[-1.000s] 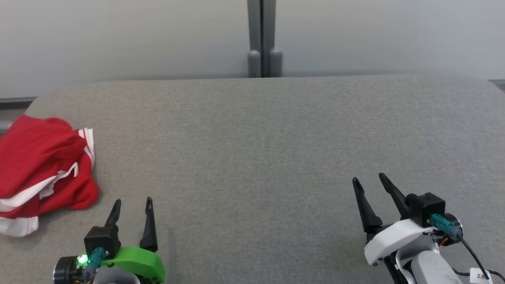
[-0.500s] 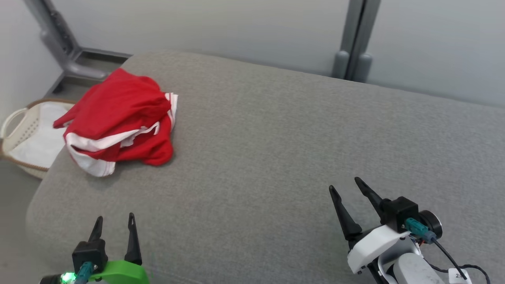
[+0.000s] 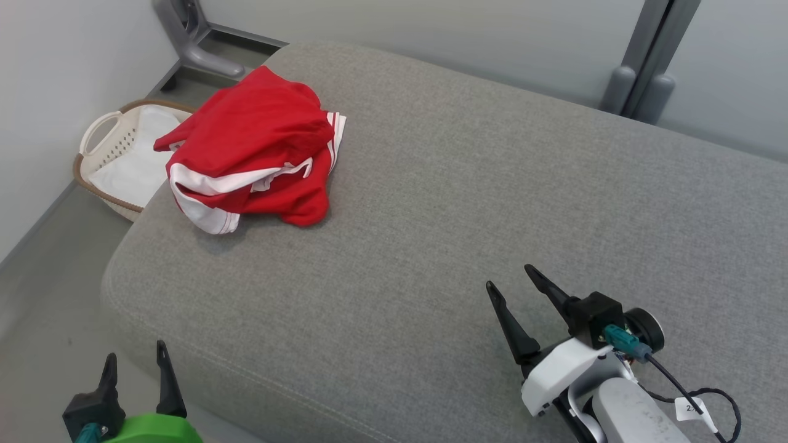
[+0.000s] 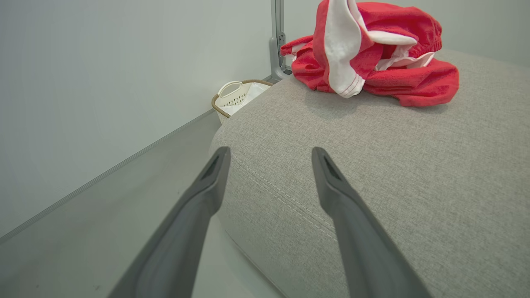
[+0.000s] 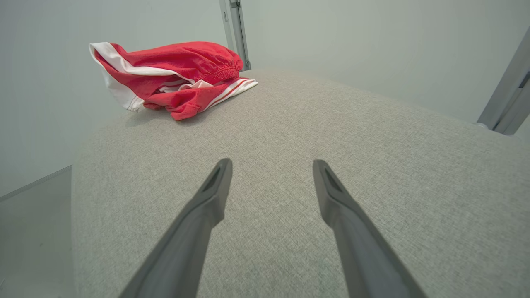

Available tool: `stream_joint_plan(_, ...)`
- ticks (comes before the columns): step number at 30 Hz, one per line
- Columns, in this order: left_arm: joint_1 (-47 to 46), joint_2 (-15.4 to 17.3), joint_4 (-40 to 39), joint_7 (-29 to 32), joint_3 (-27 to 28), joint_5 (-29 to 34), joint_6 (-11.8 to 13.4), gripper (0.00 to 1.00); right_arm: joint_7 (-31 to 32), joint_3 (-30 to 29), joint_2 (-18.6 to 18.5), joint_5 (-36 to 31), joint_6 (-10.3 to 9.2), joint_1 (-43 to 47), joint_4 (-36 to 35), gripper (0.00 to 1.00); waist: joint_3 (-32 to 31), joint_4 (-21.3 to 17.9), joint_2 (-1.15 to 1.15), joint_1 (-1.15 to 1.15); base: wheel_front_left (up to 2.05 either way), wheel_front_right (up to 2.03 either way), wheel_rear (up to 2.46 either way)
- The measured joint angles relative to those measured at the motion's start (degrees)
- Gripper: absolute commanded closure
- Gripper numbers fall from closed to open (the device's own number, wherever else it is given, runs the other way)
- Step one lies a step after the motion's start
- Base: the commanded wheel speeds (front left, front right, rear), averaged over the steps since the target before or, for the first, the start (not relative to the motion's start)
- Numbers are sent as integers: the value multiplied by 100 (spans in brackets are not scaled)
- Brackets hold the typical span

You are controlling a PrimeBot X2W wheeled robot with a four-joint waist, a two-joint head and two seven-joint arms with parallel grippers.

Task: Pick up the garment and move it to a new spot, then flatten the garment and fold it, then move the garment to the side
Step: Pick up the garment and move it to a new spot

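Crumpled red garment with white stripes (image 3: 252, 154) lies at the far left corner of a grey fabric bench (image 3: 492, 184); left gripper (image 3: 136, 352) and right gripper (image 3: 510, 277) gape empty, well apart from it; a clumsy one-layer pinch could drag it over the edge toward the white basket (image 3: 98, 126).

Red garment (image 5: 182, 68) beyond splayed R pincer (image 5: 272, 162)

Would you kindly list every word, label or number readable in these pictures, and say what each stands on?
"2", then a mark too small to read: on the white tag hanging from the black cable behind the right tool.
Nothing legible on the red garment, the basket or the grey cushion.
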Motion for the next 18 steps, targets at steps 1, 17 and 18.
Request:
stream_joint_plan(1,-18,-2,19,0,10,-20,-20,0,0,-7,2,-13,0,-15,-2,0,26,6,0,0,0,0,0)
stream_joint_plan(17,-2240,546,857,-3,-289,-780,-428,0,0,-7,-85,-555,0,-555,-258,0,898,-295,0,0,0,0,0)
stream_joint_plan(18,-2388,671,932,-4,-372,-822,-428,0,0,49,-92,-577,0,-619,-261,0,975,-344,0,0,0,0,0)
